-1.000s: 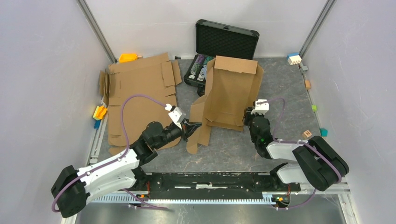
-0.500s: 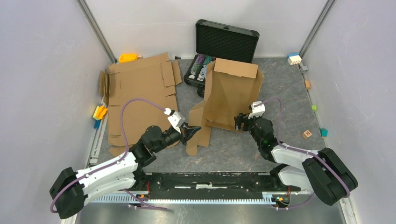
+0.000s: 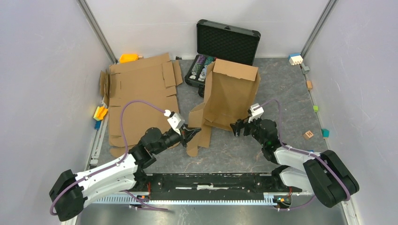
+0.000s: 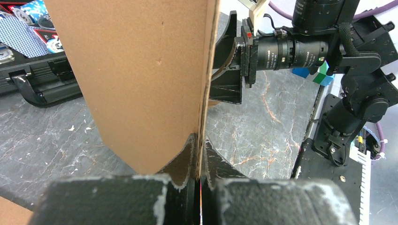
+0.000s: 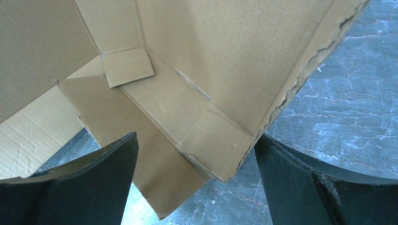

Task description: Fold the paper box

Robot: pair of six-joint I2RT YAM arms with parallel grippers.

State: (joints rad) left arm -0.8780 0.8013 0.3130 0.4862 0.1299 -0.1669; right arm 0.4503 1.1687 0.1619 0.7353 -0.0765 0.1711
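The paper box [image 3: 231,91] is stood half-erected on the worktop [image 3: 234,150] just in front of the black case [image 3: 228,41]. Its low side flap is pinched edge-on in the closed jaws of the left gripper [image 3: 191,131], while the right gripper [image 3: 237,127] is set at its near corner, jaws spread wide, nothing held. The fold is judged best made by closing those wide jaws only once the corner flap is fully between them, the pinched flap being kept steady. One box, one case, one flat cardboard sheet [image 3: 141,93] left of the case and two grippers are counted.
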